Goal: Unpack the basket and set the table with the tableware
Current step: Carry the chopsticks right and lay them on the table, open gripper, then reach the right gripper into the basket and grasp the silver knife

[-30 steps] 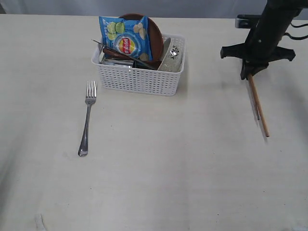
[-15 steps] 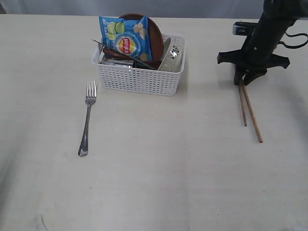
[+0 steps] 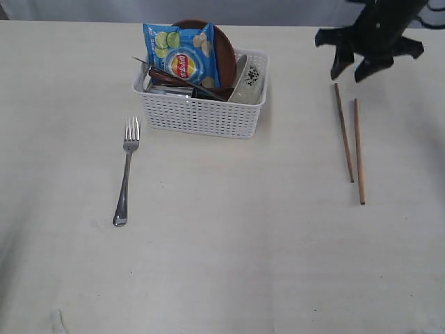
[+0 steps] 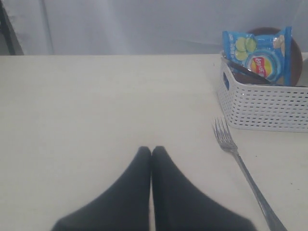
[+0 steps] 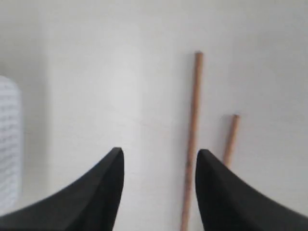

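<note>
the right gripper (image 3: 350, 73) hung empty, jaws apart, over the far ends of the chopsticks (image 3: 344, 132), which lay nearly parallel on the table (image 3: 243, 243) well right of the basket (image 3: 201, 118), looking light, stiff, apt to roll and best pinched together mid-length, while the left gripper (image 4: 151, 154) sat closed.

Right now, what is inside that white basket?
In the basket, a blue chips bag stands before a round brown plate, a patterned bowl beside them. Bag and lattice walls hide whatever lies lower.
</note>
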`<state>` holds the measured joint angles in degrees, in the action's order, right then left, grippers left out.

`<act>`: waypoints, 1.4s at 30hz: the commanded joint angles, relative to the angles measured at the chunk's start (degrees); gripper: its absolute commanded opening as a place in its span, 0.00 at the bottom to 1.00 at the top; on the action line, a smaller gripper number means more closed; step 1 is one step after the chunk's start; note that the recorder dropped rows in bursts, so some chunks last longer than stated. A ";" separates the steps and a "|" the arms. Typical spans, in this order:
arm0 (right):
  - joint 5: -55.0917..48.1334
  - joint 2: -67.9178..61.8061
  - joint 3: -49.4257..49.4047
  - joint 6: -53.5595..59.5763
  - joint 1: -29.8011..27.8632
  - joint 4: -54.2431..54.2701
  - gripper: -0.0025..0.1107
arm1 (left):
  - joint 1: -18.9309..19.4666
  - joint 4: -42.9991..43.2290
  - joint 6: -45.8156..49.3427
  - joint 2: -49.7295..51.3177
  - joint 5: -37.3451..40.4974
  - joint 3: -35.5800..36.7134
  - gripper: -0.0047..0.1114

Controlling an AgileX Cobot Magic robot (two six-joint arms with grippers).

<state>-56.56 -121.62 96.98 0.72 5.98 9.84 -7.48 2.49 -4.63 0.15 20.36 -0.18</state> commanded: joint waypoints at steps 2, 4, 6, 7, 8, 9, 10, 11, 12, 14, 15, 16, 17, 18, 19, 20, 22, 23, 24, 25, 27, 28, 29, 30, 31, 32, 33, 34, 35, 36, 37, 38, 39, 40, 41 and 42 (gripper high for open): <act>-2.32 5.26 5.82 14.60 2.51 15.75 0.40 | 0.11 0.52 -0.24 -0.15 -0.61 0.18 0.04; -2.32 6.76 7.48 18.61 5.24 19.04 0.38 | 0.11 0.52 -0.24 -0.15 -0.61 0.18 0.04; -2.32 7.34 9.22 20.83 8.87 19.55 0.35 | 0.11 0.52 -0.24 -0.15 -0.61 0.18 0.04; -2.32 7.34 9.93 21.40 10.42 19.55 0.35 | 0.11 0.52 -0.24 -0.15 -0.61 0.18 0.04; -2.20 7.24 10.72 21.87 12.03 19.33 0.35 | 0.11 0.52 -0.24 -0.15 -0.61 0.18 0.04; -1.75 6.94 11.10 22.32 14.60 18.87 0.35 | 0.11 0.52 -0.24 -0.15 -0.61 0.18 0.04; -0.89 6.60 11.37 22.72 16.38 18.09 0.35 | 0.11 0.52 -0.24 -0.15 -0.61 0.18 0.04; 0.16 6.24 11.47 22.96 18.64 16.29 0.35 | 0.11 0.52 -0.24 -0.15 -0.61 0.18 0.04; 1.48 5.65 11.47 23.09 20.95 13.76 0.35 | 0.11 0.52 -0.24 -0.15 -0.61 0.18 0.04; 4.09 4.31 11.47 23.09 25.40 7.72 0.35 | 0.11 0.52 -0.24 -0.15 -0.61 0.18 0.04; 5.44 3.40 11.47 23.09 27.39 3.36 0.35 | 0.11 0.52 -0.24 -0.15 -0.61 0.18 0.04; 6.74 2.42 11.47 23.09 29.26 0.00 0.35 | 0.11 0.52 -0.24 -0.15 -0.61 0.18 0.04; 7.75 1.60 11.47 22.97 30.60 -2.39 0.35 | 0.11 0.52 -0.24 -0.15 -0.61 0.18 0.04; 9.07 0.57 11.47 22.33 32.04 -4.97 0.35 | 0.11 0.52 -0.24 -0.15 -0.61 0.18 0.04; 10.46 -0.48 11.47 21.38 33.20 -7.12 0.35 | 0.11 0.52 -0.24 -0.15 -0.61 0.18 0.04; 11.77 -1.46 11.47 20.65 33.87 -8.38 0.35 | 0.11 0.52 -0.24 -0.15 -0.61 0.18 0.04; 13.89 -3.31 11.58 19.81 34.80 -9.84 0.35 | 0.11 0.52 -0.24 -0.15 -0.61 0.18 0.04; 14.55 -3.94 11.58 19.81 35.04 -10.15 0.35 | 0.11 0.52 -0.24 -0.15 -0.61 0.18 0.04; 15.24 -4.72 11.58 19.81 35.34 -9.84 0.35 | 0.11 0.52 -0.24 -0.15 -0.61 0.18 0.04; 15.76 -5.45 11.58 19.81 35.40 -9.84 0.35 | 0.11 0.52 -0.24 -0.15 -0.61 0.18 0.04; 16.91 -6.59 11.58 19.81 35.40 -9.84 0.35 | 0.11 0.52 -0.24 -0.15 -0.61 0.18 0.04; 18.31 -7.51 11.58 19.81 35.40 -10.15 0.35 | 0.11 0.52 -0.24 -0.15 -0.61 0.18 0.04; 19.47 -8.18 11.58 19.81 35.40 -10.30 0.35 | 0.11 0.52 -0.24 -0.15 -0.61 0.18 0.04; 19.94 -8.47 11.58 19.81 35.40 -10.30 0.35 | 0.11 0.52 -0.24 -0.15 -0.61 0.18 0.04; 21.18 -9.04 11.58 19.81 35.40 -10.30 0.35 | 0.11 0.52 -0.24 -0.15 -0.61 0.18 0.04; 21.55 -9.19 11.58 19.81 35.40 -10.30 0.35 | 0.11 0.52 -0.24 -0.15 -0.61 0.18 0.04; 22.14 -9.86 11.58 19.81 35.40 -10.72 0.35 | 0.11 0.52 -0.24 -0.15 -0.61 0.18 0.04; 22.38 -10.04 11.58 19.60 35.40 -11.19 0.35 | 0.11 0.52 -0.24 -0.15 -0.61 0.18 0.04; 22.38 -10.52 11.58 19.60 35.40 -11.45 0.34 | 0.11 0.52 -0.24 -0.15 -0.61 0.18 0.04; 22.38 -10.76 11.58 19.60 35.40 -11.45 0.32 | 0.11 0.52 -0.24 -0.15 -0.61 0.18 0.04; 22.52 -11.09 11.58 19.60 35.40 -11.80 0.25 | 0.11 0.52 -0.24 -0.15 -0.61 0.18 0.04; 22.63 -11.24 11.58 19.60 35.40 -11.81 0.15 | 0.11 0.52 -0.24 -0.15 -0.61 0.18 0.04; 22.84 -11.24 11.58 19.60 35.40 -11.81 0.09 | 0.11 0.52 -0.24 -0.15 -0.61 0.18 0.04; 23.25 -11.10 11.58 19.60 35.40 -11.81 0.02 | 0.11 0.52 -0.24 -0.15 -0.61 0.18 0.04; 23.37 -10.75 11.58 19.60 35.40 -11.81 0.02 | 0.11 0.52 -0.24 -0.15 -0.61 0.18 0.04; 23.47 -10.00 11.60 19.86 35.40 -11.81 0.02 | 0.11 0.52 -0.24 -0.15 -0.61 0.18 0.04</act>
<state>-32.26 -132.48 108.55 20.94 41.14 -2.96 -7.48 2.49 -4.63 0.15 20.36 -0.18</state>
